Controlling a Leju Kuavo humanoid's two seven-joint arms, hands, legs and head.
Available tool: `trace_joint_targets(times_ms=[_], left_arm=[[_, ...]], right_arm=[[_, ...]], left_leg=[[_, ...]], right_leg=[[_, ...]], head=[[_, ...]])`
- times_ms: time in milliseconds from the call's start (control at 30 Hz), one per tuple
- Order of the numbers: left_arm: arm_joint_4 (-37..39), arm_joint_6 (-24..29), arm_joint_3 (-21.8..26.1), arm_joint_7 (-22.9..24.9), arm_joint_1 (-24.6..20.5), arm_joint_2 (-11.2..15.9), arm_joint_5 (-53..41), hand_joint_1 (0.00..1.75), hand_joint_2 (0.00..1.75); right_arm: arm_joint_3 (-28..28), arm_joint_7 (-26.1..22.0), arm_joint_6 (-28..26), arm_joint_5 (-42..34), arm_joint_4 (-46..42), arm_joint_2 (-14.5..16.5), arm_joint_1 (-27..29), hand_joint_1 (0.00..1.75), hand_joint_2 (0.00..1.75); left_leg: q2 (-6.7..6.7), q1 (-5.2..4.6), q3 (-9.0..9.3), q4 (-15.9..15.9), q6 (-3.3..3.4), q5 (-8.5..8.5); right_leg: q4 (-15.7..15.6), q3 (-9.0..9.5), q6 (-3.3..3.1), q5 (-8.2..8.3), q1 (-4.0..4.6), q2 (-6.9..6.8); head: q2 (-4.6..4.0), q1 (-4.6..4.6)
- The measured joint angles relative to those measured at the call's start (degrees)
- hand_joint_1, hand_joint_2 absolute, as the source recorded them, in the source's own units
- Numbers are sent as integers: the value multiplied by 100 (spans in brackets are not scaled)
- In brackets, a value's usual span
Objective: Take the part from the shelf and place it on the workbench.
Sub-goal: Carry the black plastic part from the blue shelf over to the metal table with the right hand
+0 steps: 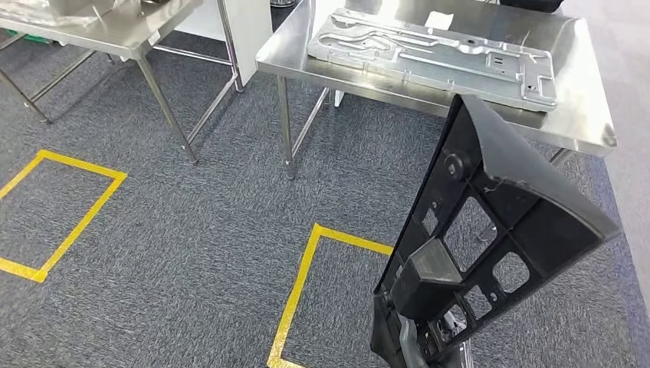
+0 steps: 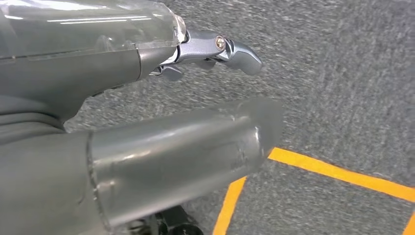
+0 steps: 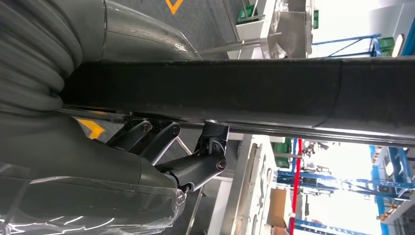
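Right hand point(image 3: 161, 152) fingers clamped on one edge of the black ribbed plastic frame part point(image 1: 490, 230), carried upright, tilted, short of the stainless steel workbench point(image 1: 582, 115). Risk: single-edge grip lets it pivot or slip; on approach it could clip the bench edge or the stamped grey metal panel point(image 1: 433, 54) lying on the bench. Left hand point(image 2: 215, 49) holds nothing, fingers apart.

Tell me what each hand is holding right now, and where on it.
The right hand grips the black plastic part at its lower end, fingers wrapped on its edge. The left hand holds nothing.
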Motion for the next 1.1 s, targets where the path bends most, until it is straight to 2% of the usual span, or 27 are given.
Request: trace_joint_targets(times_ms=[33,67,100,133,167,233,267,300,333,400,433,467,500,533,567,600,633,667,700,767,833,900,933,967,1000,1067,1100], left_arm=[[0,-3,1,3,0,-3,0,0,0],[0,-5,1,6,-3,-7,0,0,0],[0,-8,1,9,-11,-10,0,0,0],[0,-10,1,13,-19,-13,0,0,0],[-1,-14,1,15,-26,-15,0,0,0],[-2,-21,2,16,-37,-16,0,0,0],[-2,-27,2,14,-44,-17,0,0,0],[-2,-33,2,13,-58,-17,1,0,0],[-2,-39,1,14,-69,-17,2,0,0],[-2,-48,1,15,-70,-18,4,0,0],[-2,-49,1,16,-57,-17,4,0,0],[-2,-51,1,17,-43,-17,6,0,0],[-2,-55,1,19,-34,-17,10,0,0],[-2,-61,1,21,-27,-16,14,0,0],[-2,-69,2,23,-20,-12,20,0,0],[-2,-75,3,27,-14,-7,26,0,0],[-3,-82,5,30,-10,0,34,0,0],[-4,-87,7,34,-7,7,46,0,0],[-6,-90,9,36,-7,10,57,0,0],[-8,-96,14,39,-11,9,75,0,0],[-9,-101,19,48,-18,4,67,0,0],[-9,-100,20,74,-19,4,17,0,0],[-9,-98,19,87,-17,4,-13,0,0],[-8,-96,18,98,-13,4,-50,0,0],[-7,-94,14,104,-12,4,-82,0,0],[-1,-93,-7,108,-24,4,-132,0,0],[5,-94,-20,108,-39,4,-148,0,0]], right_arm=[[0,5,-9,5,0,0,0,175,175],[-1,9,-17,13,1,-1,1,175,175],[1,17,-26,20,6,-1,-1,175,175],[2,25,-32,27,10,-2,-1,175,175],[7,31,-36,34,13,-3,3,175,175],[28,36,-40,48,11,-4,9,175,175],[40,34,-41,56,9,-5,8,175,175],[51,33,-42,66,8,-6,0,175,175],[61,32,-43,75,8,-6,-7,175,175],[73,33,-44,88,15,-6,-18,175,175],[78,33,-44,90,22,-7,-18,175,175],[81,33,-45,92,31,-7,-16,175,175],[84,33,-46,95,39,-7,-17,175,175],[87,33,-59,105,48,-7,-20,175,175],[92,38,-93,136,57,-6,-27,175,175],[97,58,-165,203,68,-6,-38,175,175],[103,97,-269,302,79,-3,-52,175,175],[106,152,-386,416,88,0,-67,175,175],[105,215,-505,528,93,3,-79,175,175],[93,356,-749,738,94,13,-112,175,175],[35,529,-1192,1168,89,49,-174,175,175],[-123,677,-1801,1924,71,137,-262,175,175],[-260,718,-2057,2353,51,204,-319,175,175],[-426,736,-2243,2798,24,281,-392,175,175],[-615,734,-2344,3207,-7,367,-484,175,175],[-1006,676,-2400,3876,-65,540,-714,175,175],[-1203,628,-2403,4127,-83,622,-838,175,175]], left_leg=[[-1,2,99,-5,-12,-76],[0,3,196,-4,-25,-151],[-2,0,264,-15,-50,-217],[-3,-2,312,-42,-84,-273],[-1,-7,370,-55,-123,-296],[11,-7,448,-39,-202,-274],[18,-5,438,105,-221,-237],[20,2,328,353,-231,-230],[22,10,135,701,-235,-290],[20,11,-360,1383,-251,-613],[21,11,-561,1556,-266,-800],[21,10,-689,1564,-276,-895],[21,10,-742,1414,-279,-838],[21,9,-731,1123,-272,-611],[22,5,-693,799,-248,-258],[26,-8,-660,539,-223,-9],[27,-24,-637,373,-192,164],[27,-37,-632,310,-157,247],[24,-44,-621,297,-121,215],[11,-19,-534,247,-47,284],[8,4,-445,205,0,287],[8,4,-419,191,18,254],[8,5,-406,191,16,231],[6,5,-382,192,10,201],[5,7,-343,192,0,167],[6,10,-243,185,-26,91],[7,9,-192,177,-43,57]], right_leg=[[-301,9,-20,276,3,-7],[-609,31,-50,629,12,-14],[-856,51,-90,887,35,-27],[-1002,67,-134,1065,58,-38],[-1061,76,-176,1112,79,-35],[-1138,189,-264,1062,85,-17],[-1196,276,-305,1047,77,-9],[-1236,365,-347,1023,70,-10],[-1265,444,-379,991,67,-11],[-1277,550,-419,894,82,-6],[-1276,608,-425,840,91,5],[-1276,676,-427,785,99,17],[-1275,753,-423,727,107,27],[-1272,832,-415,667,113,32],[-1267,903,-402,608,119,35],[-1254,956,-380,556,127,45],[-1243,986,-349,505,135,55],[-1220,1014,-311,474,141,65],[-1190,1027,-270,466,147,73],[-1084,1038,-194,438,146,60],[-735,861,-125,266,123,37],[-97,437,-62,-25,80,21],[174,213,-38,-113,59,16],[301,53,-25,-105,41,11],[232,-9,-25,26,28,6],[-415,133,-54,561,18,-5],[-728,218,-75,738,30,-16]], head=[[0,1],[-1,3],[0,7],[0,11],[1,15],[1,14],[1,9],[1,-6],[1,-16],[1,-36],[1,-36],[1,-39],[1,-41],[1,-43],[1,-43],[1,-43],[1,-45],[1,-47],[1,-48],[0,-44],[1,-19],[1,3],[1,3],[1,4],[1,4],[1,6],[0,2]])
